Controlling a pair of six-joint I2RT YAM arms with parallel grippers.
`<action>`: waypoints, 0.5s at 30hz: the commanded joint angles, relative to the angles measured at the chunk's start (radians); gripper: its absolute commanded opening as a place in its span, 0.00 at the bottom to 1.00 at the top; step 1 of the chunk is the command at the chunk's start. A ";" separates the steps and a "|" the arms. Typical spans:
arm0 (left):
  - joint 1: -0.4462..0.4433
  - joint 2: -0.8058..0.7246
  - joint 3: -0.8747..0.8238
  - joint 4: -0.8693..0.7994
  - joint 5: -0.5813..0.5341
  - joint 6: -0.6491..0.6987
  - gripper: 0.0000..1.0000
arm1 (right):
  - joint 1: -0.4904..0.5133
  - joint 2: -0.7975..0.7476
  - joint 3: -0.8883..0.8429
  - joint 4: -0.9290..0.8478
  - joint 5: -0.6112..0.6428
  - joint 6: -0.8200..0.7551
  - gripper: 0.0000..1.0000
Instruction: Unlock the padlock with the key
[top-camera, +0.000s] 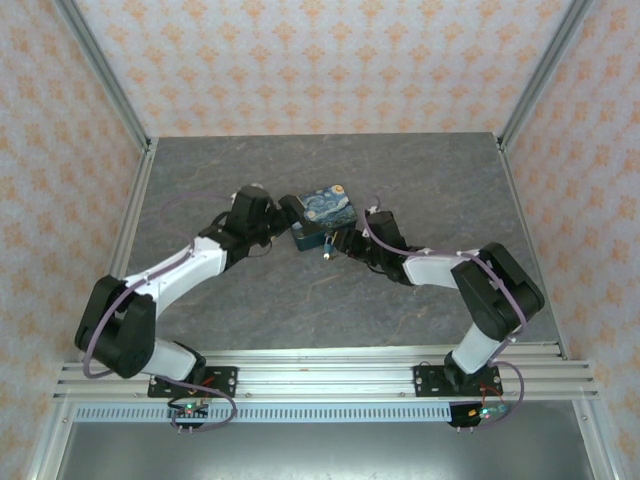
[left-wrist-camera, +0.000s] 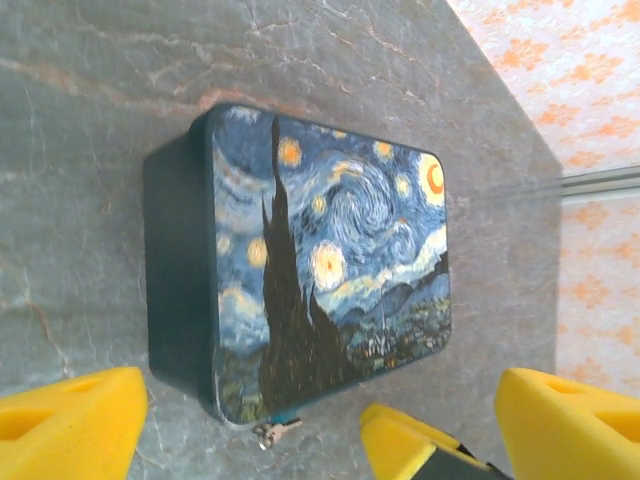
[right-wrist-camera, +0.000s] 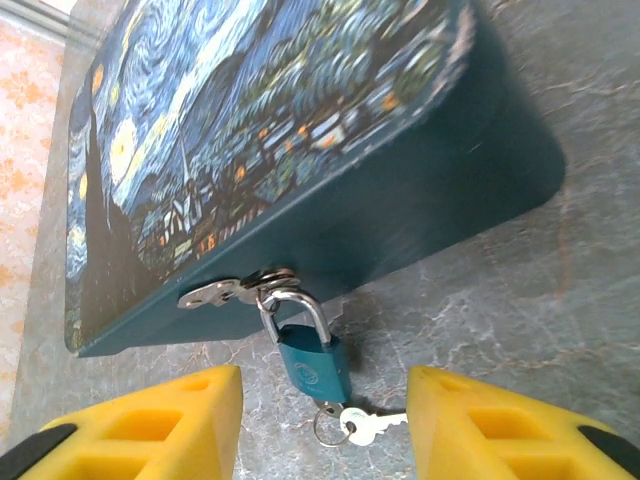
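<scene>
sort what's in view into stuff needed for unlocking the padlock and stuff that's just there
For the job:
- padlock, hanging by its shackle from the hasp
- key, on a small ring just below the padlock

Just there:
- Starry Night box, which only carries the lock
- table

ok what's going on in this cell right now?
Two arms are working on a printed box on the table. The padlock hangs by its shackle from the box's hasp, and the key lies on the table at its lower end. The right gripper is open, a finger on either side of the padlock, gripping nothing. The left gripper is open beside the box, holding nothing.
</scene>
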 joint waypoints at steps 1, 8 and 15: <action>0.018 0.061 0.112 -0.204 -0.001 0.164 0.90 | 0.025 0.042 0.010 0.072 0.015 -0.020 0.46; 0.038 0.155 0.202 -0.258 -0.004 0.212 0.91 | 0.046 0.114 0.032 0.108 0.019 -0.070 0.46; 0.051 0.209 0.224 -0.246 0.011 0.209 0.91 | 0.055 0.144 0.035 0.132 0.015 -0.099 0.45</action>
